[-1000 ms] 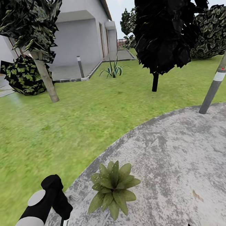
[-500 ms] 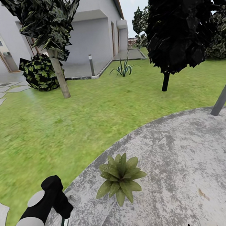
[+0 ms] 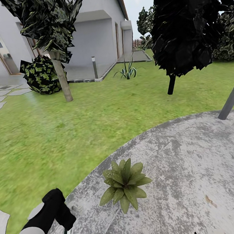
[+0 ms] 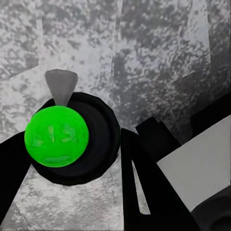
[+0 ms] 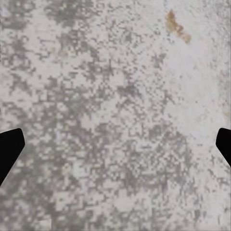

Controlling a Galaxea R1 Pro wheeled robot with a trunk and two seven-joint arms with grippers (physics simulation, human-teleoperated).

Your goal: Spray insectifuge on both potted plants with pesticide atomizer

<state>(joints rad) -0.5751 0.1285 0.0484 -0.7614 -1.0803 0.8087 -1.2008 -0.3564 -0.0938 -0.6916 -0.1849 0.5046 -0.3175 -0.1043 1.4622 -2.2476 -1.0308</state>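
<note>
Left wrist view: your left gripper (image 4: 72,159) clasps the pesticide atomizer (image 4: 72,139), nozzle end up, near the potted plant (image 3: 124,184); right jaws spread, empty.

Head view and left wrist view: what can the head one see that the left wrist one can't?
Head view: a potted plant with green leaves, the lawn, trees, a white house and a grey post. Left wrist view: a close look down on the spray bottle, with its bright green round top and a grey pointed tip, between the black fingers. Both: the speckled grey patio, the left end effector and the spray bottle it holds.
</note>
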